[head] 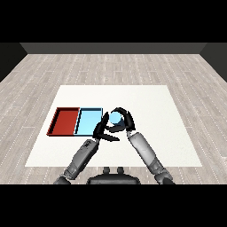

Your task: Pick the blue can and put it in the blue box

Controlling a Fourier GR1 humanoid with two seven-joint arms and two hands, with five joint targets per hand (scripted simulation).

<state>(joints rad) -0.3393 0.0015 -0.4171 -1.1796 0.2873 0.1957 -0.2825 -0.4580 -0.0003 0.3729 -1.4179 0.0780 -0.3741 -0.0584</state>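
blue can sits in the curled right hand, just right of the blue tray. left hand hovers close by, fingers relaxed, holding nothing. handover step, i'd judge: next, close the left hand on the can to take it from the right.

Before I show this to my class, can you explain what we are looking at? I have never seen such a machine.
This is one view, taken as from a humanoid robot's head, looking down across a white table. Two grey forearms with black hands reach in from the lower corners. The right hand curls round a light blue can. The left hand sits close beside it; whether its fingers are open or shut is unclear. A red tray and a light blue tray lie side by side at the left. The can is not yet in a tray.
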